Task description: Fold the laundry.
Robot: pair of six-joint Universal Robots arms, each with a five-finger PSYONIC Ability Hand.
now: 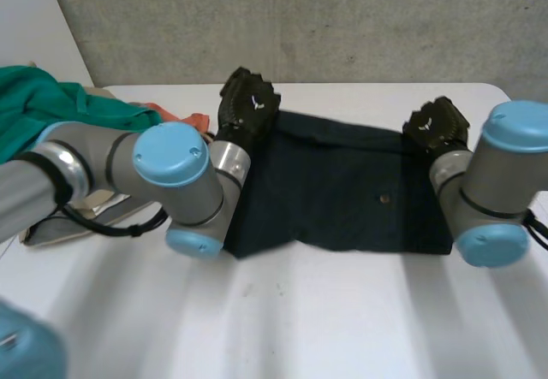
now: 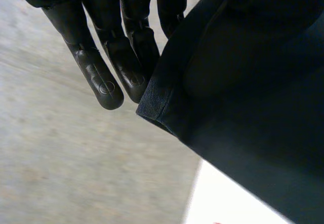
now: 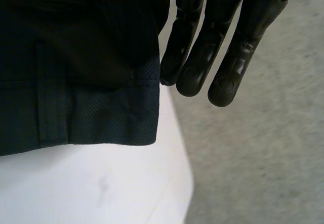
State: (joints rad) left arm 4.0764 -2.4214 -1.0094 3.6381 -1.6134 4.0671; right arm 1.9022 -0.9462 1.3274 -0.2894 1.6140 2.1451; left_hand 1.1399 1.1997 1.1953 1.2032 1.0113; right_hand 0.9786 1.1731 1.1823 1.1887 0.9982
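Observation:
A dark navy garment (image 1: 342, 191) is held spread between my hands above the white table (image 1: 282, 310), with a small button (image 1: 384, 198) showing near its right side. My left hand (image 1: 248, 105) is at its far left corner and my right hand (image 1: 438, 124) at its far right corner. In the left wrist view the hemmed corner (image 2: 152, 105) is held against my straight fingers (image 2: 101, 77), and the cloth (image 2: 243, 82) hides the thumb. In the right wrist view the waistband edge (image 3: 147, 77) meets the nearest of my straight fingers (image 3: 228, 67), and dark cloth (image 3: 76, 57) covers the thumb side.
A pile of other laundry sits at the table's left: a green garment (image 1: 34, 105), a bit of orange cloth (image 1: 184, 118) and pale fabric (image 1: 86, 208) under my left arm. A grey concrete wall (image 1: 342, 20) rises behind the table's far edge.

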